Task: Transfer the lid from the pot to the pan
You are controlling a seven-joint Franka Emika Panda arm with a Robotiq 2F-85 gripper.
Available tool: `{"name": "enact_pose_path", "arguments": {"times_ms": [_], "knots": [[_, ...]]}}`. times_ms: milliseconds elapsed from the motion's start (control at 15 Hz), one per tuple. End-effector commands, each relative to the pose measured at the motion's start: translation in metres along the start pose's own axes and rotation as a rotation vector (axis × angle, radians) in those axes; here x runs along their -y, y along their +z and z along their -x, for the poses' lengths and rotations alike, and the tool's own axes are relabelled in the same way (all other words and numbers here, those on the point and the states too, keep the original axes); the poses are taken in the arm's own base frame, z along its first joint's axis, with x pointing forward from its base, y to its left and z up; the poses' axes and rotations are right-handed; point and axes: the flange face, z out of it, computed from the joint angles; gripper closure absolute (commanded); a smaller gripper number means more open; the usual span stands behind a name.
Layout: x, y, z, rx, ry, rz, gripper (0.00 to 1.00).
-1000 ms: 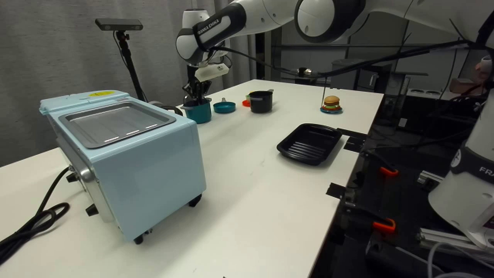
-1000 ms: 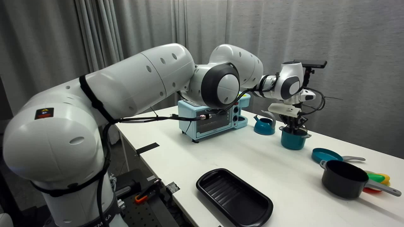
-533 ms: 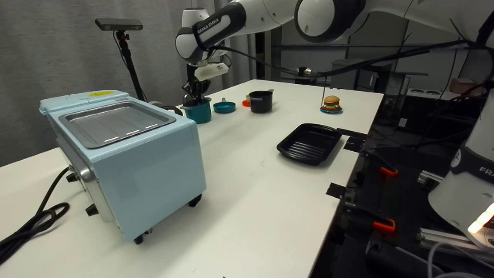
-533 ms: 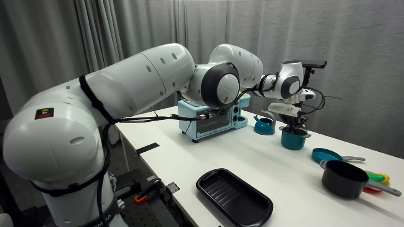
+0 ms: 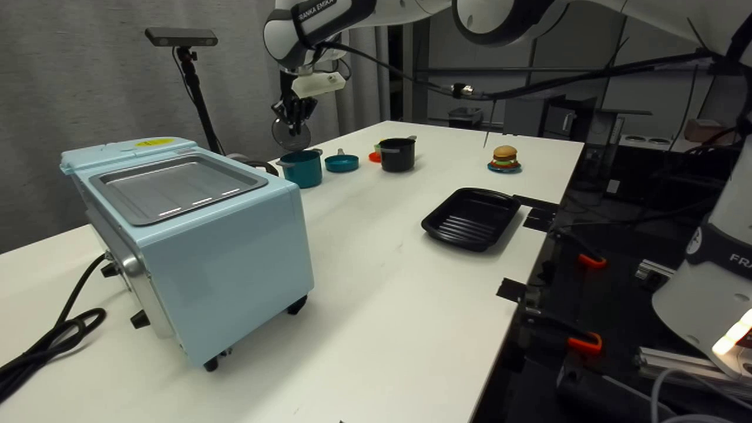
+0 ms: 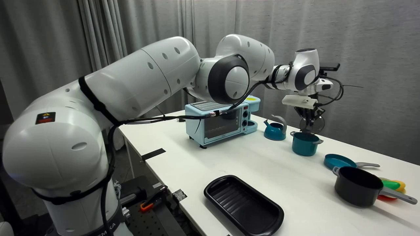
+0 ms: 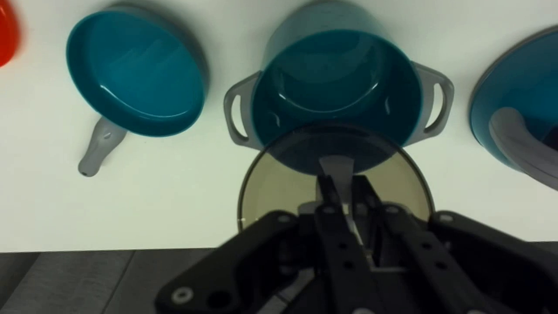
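Wrist view: pinching the lid (image 7: pixel 279 185) by its grey knob, with one of the fingers (image 7: pixel 364 189) on each side of it. Round and see-through, with a dark rim, and overlapping the lower edge of the pot (image 7: pixel 333 78) in this view. In both exterior views, hanging steeply tilted from the fingers, with its lower edge near the rim of the pot; touching or apart, not possible to tell.

Lower down, on the white desk (image 6: pixel 183 170), the pot, upright, with a grey handle on each of two sides. Near to it, but apart, the pan (image 7: pixel 137 72), also upright, with its grey handle toward the edge of the desk. On the opposite side of the pot, just beside and also apart, the blue kettle (image 6: pixel 274 132).

In an exterior view, next after the pan, a black saucepan (image 6: pixel 357 191) with a long grey handle, and behind it some toy food (image 6: pixel 391 184) in green, yellow and red. Closer to the base of the arm (image 6: pixel 137 82), a black tray (image 6: pixel 244 206) with ridges. Past the kettle, in both exterior views, a light blue oven (image 5: pixel 211 252). In an exterior view, near an edge of the desk, a burger (image 5: pixel 505 154) on a small blue plate (image 5: pixel 498 168). Before a grey curtain (image 6: pixel 157 23), a black camera (image 5: pixel 181 38) on a stand (image 5: pixel 198 97).
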Motion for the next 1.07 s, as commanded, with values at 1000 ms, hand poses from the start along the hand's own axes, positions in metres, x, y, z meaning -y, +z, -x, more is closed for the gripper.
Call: {"name": "enact_pose_path", "arguments": {"times_ms": [1000], "knots": [[-0.083,0.012,0.023,0.219,0.136,0.06,0.96]]}}
